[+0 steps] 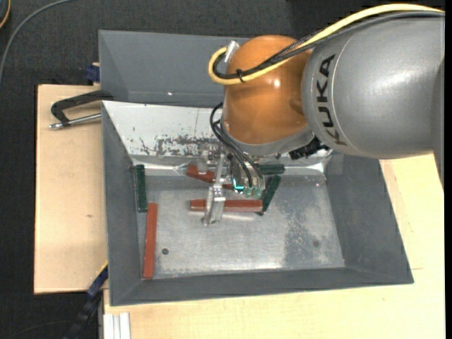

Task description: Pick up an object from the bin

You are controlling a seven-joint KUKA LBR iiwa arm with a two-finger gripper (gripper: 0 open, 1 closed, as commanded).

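My grey bin [119, 189] holds three dark green bars and what look like three red ones. The left green bar [141, 188] and the long red bar [149, 240] lie by the left wall, the tilted green bar [269, 193] sits under my wrist, and a half-hidden red piece [200, 174] lies near the back. My claw [212, 215] hangs over the left end of the middle red bar [239, 205]; whether it is apart or together I cannot tell
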